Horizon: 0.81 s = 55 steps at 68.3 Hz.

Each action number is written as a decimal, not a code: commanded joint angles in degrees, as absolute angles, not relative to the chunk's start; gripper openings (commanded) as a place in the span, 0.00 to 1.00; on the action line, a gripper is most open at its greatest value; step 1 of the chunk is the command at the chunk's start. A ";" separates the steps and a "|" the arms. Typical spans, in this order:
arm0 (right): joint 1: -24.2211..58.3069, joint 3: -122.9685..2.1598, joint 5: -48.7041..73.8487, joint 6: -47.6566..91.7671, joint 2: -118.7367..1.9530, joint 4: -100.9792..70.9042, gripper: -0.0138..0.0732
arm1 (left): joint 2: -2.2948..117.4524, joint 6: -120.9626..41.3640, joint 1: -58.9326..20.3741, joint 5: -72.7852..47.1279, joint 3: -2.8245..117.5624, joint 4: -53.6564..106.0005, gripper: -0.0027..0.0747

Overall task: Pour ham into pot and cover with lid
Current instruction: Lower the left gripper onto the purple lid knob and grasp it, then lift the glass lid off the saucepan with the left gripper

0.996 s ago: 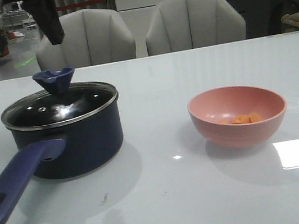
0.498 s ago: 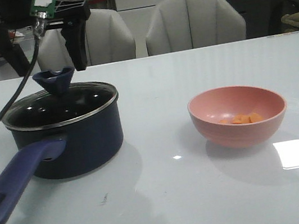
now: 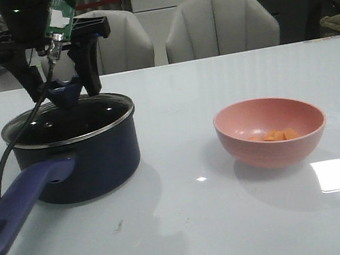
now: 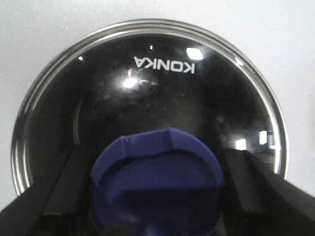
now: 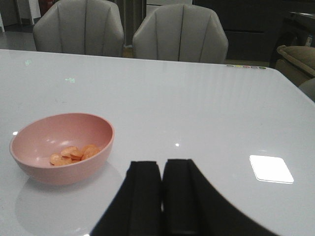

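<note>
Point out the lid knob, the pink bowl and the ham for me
lid knob (image 4: 156, 184), left wrist view, top face
pink bowl (image 3: 271, 150), front view, outer wall
ham (image 5: 74, 154), right wrist view, middle of the pile

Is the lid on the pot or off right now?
On. The lid sits flat on the pot, its rim seated all round. The left hand straddles the knob, open.

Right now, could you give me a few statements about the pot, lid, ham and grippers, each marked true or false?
1. The lid sits on the pot. True.
2. The ham is in the pot. False: it lies in the pink bowl.
3. The left gripper has its fingers either side of the lid's knob. True.
4. The right gripper holds the bowl. False: it is shut on nothing, apart from the bowl.
</note>
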<state>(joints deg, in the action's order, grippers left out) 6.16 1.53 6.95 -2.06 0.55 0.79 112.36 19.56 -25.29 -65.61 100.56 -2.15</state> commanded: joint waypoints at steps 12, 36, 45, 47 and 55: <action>5.90 1.25 2.35 -1.72 1.78 1.28 0.33 | 109.45 20.37 -25.42 -66.09 105.40 -1.79 0.31; 5.90 1.25 2.35 -1.72 1.78 1.28 0.33 | 103.46 20.37 -24.51 -66.25 107.13 -7.36 0.31; 5.90 1.25 2.35 -1.72 1.78 1.28 0.33 | 101.18 16.78 -21.27 -68.46 106.41 -7.61 0.31; 5.90 1.25 2.35 -1.72 1.78 1.28 0.33 | 100.64 16.14 -19.92 -68.62 106.01 -7.61 0.31; 5.90 1.25 2.35 -1.72 1.78 1.28 0.33 | 98.31 15.42 -14.22 -68.64 103.26 -7.61 0.31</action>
<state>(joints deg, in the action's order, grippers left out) 6.16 1.53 6.95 -2.06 0.55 0.79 103.31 16.18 -18.35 -70.10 103.49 -6.16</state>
